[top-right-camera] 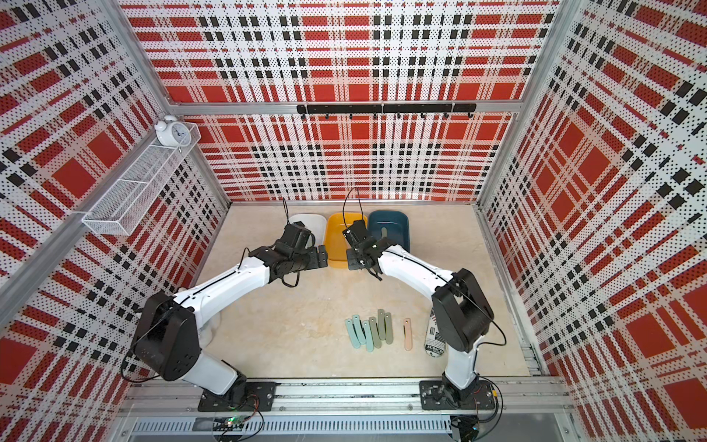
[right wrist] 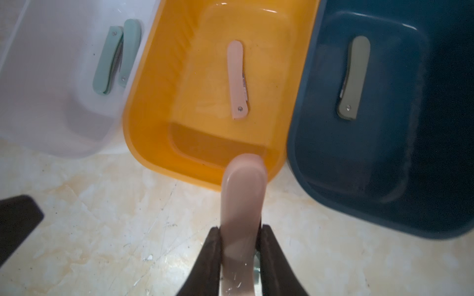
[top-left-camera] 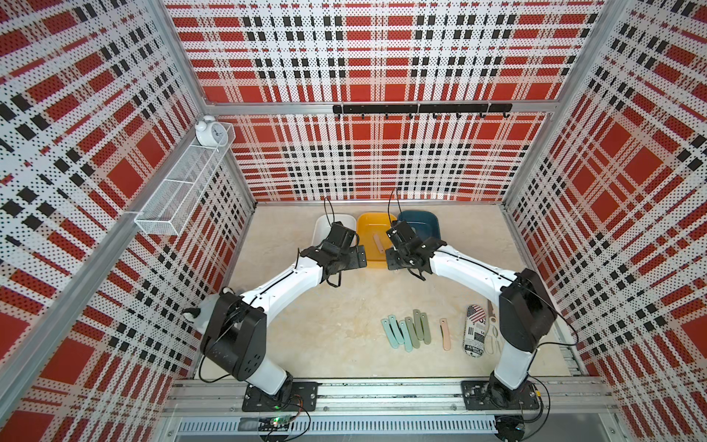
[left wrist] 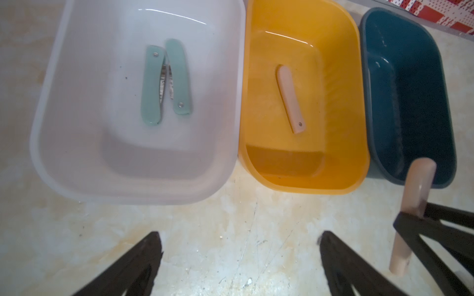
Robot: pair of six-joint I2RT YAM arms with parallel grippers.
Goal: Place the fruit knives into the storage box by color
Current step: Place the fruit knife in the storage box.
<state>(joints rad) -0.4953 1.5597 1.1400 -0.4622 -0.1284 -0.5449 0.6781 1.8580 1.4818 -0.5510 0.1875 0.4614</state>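
Two mint knives [left wrist: 151, 87] are lying side by side in the white box [left wrist: 77, 115], one pink knife [right wrist: 237, 79] is resting in the yellow box [right wrist: 154, 107] next to it, and a sage knife [right wrist: 352, 79] is sitting in the dark teal box [right wrist: 320, 184]. My right hand [right wrist: 239, 230] is pinching a peach knife [right wrist: 243, 194], holding it close to the yellow box's near edge, rounded tip sticking out past my jaws. My left hand [left wrist: 238, 238] is hovering by the white box's near end, jaws spread wide and gripping nothing. Nearer my bases, more knives are lying on the counter [top-left-camera: 325, 325] — a cluster [top-left-camera: 421, 327] of mint and sage ones, with a stray pink knife [top-left-camera: 445, 335] just beside them.
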